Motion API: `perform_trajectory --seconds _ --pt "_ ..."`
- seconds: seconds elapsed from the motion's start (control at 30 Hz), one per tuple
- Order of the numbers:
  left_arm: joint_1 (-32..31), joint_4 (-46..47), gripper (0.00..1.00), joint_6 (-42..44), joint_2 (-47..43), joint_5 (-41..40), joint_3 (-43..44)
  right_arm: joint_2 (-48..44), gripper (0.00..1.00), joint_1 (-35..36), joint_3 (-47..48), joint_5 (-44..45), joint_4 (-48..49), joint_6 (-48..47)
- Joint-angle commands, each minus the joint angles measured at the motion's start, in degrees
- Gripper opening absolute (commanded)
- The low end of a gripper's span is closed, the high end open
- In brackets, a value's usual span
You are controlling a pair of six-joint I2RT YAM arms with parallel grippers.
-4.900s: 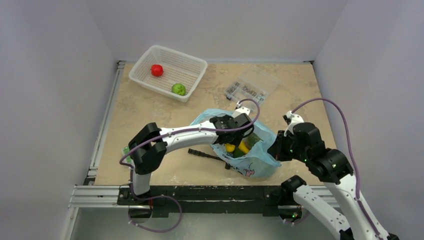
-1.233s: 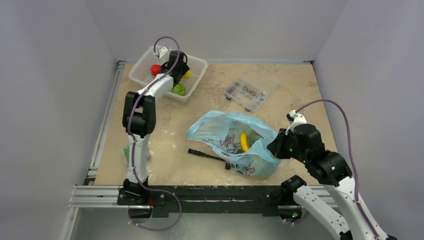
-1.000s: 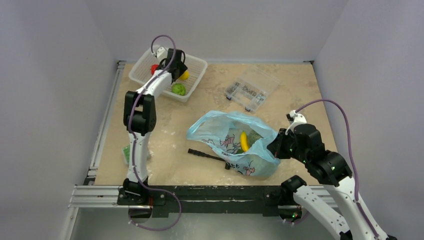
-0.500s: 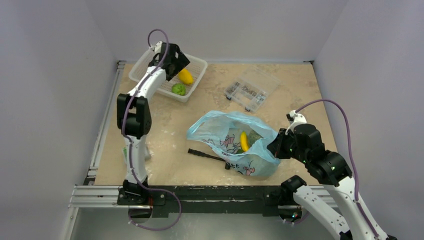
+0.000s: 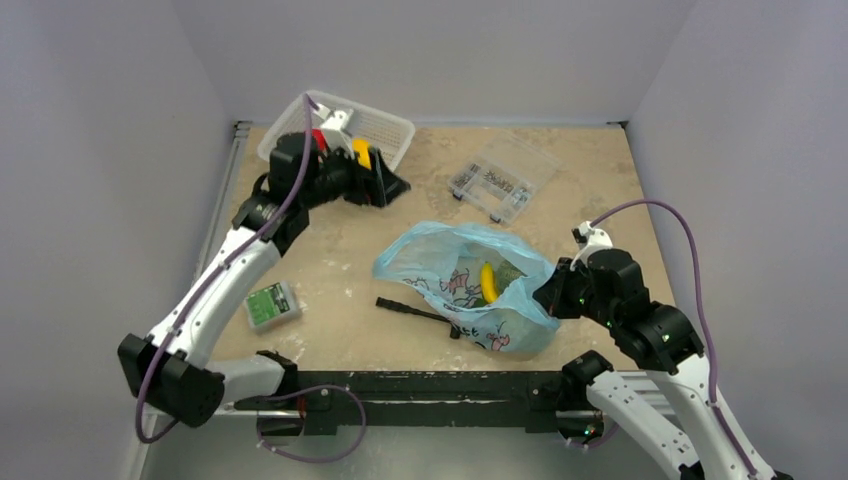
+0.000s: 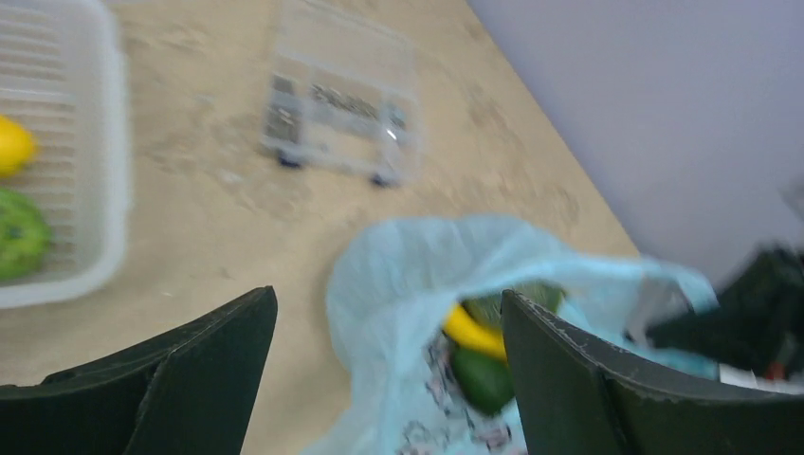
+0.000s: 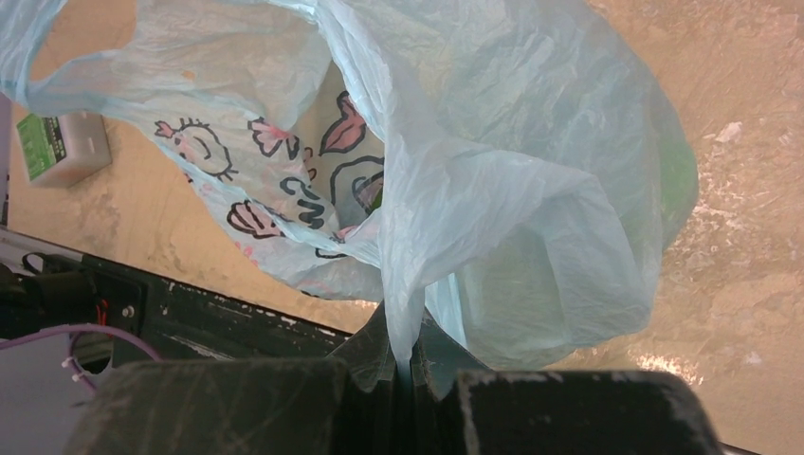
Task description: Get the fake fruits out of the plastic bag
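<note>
The left gripper [image 6: 387, 301] is spread wide and empty. To its left is the basket [image 6: 100, 190] holding a green fruit [image 6: 19, 232]. Bare table [image 6: 209, 218] lies under it. The bag [image 6: 379, 275] lies just ahead, with a banana [image 6: 471, 329] inside. The right gripper [image 7: 403, 374] pinches the bag's rim tight.

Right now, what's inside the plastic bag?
A yellow banana and a green fruit show in the mouth of the plastic bag. Anything deeper is hidden by the crinkled film. The right tool pinches the bag's edge.
</note>
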Motion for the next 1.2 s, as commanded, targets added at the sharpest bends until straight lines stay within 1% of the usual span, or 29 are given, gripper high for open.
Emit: perform_trajectory --seconds 0.0,0.03,0.07,0.17,0.23,0.3,0.33,0.4,0.53,0.6,0.63,0.7,0.8,0.83,0.87,0.9,0.93,1.0,1.17 --pt "-8.42 4.10 0.87 11.86 -9.15 21.35 -12.78 0.15 0.00 -0.11 -0.29 -1.69 2.22 0.23" --pt "-10.84 4.65 0.86 11.79 -10.84 21.53 -14.44 0.24 0.00 -0.12 -0.23 -1.65 2.05 0.24" --pt "-13.46 5.62 0.82 10.60 -12.03 20.59 -15.92 0.40 0.00 -0.05 -0.16 -1.57 1.89 0.18" --pt "-21.30 13.25 0.71 4.68 -13.55 14.88 -21.10 0.42 0.00 -0.05 -0.26 -1.30 1.75 0.05" --pt "-27.90 15.54 0.64 5.69 -12.48 5.59 -22.35 0.62 0.00 -0.04 -0.20 -1.26 1.50 0.10" --pt "-34.72 16.35 0.62 8.47 -9.82 -5.04 -22.37 0.72 0.00 -0.07 0.17 -1.27 1.24 -0.24" --pt "-37.89 16.46 0.59 9.76 -7.96 -10.52 -21.77 0.79 0.00 -0.06 0.38 -1.35 1.02 -0.49" --pt "-42.59 13.45 0.52 10.70 -3.20 -19.58 -18.51 0.71 0.00 -0.10 1.03 -1.40 0.18 -0.58" --pt "-47.27 8.32 0.45 6.49 5.83 -32.68 -11.99 0.36 0.00 -0.04 2.94 -0.18 -2.42 -0.53" --pt "-48.01 4.93 0.46 1.03 9.07 -40.00 -10.04 -0.17 0.00 -0.12 3.59 0.75 -4.15 -0.40" --pt "-48.00 3.28 0.45 -1.66 10.66 -41.50 -9.00 -0.51 0.00 -0.07 3.68 1.32 -5.00 -0.21" --pt "-48.04 3.11 0.45 -2.98 13.86 -41.58 -7.12 -1.08 0.00 -0.06 4.15 1.93 -6.77 0.49" --pt "-48.04 5.31 0.45 -3.30 18.26 -38.67 -5.23 -1.68 0.00 -0.06 5.65 1.71 -9.67 1.59" --pt "-48.04 5.74 0.44 -3.00 19.30 -36.90 -4.71 -1.71 0.00 -0.10 6.09 1.99 -10.67 2.11" --pt "-48.15 6.91 0.39 -2.30 20.04 -34.64 -4.99 -1.62 0.00 -0.10 6.65 2.54 -11.79 2.48" --pt "-48.44 8.13 0.35 -1.87 20.38 -32.89 -5.75 -1.21 0.00 -0.08 7.27 3.39 -13.13 2.65" --pt "-49.04 9.60 0.34 -1.78 20.37 -31.92 -7.19 -0.81 0.00 -0.11 7.99 4.14 -14.31 2.67" --pt "-50.46 13.34 0.33 -1.52 19.87 -30.28 -10.96 -0.26 0.00 -0.04 9.17 5.76 -15.38 2.66" --pt "-54.48 18.52 0.32 -3.26 17.96 -30.82 -18.67 0.45 0.00 -0.08 10.59 7.11 -15.05 2.94"
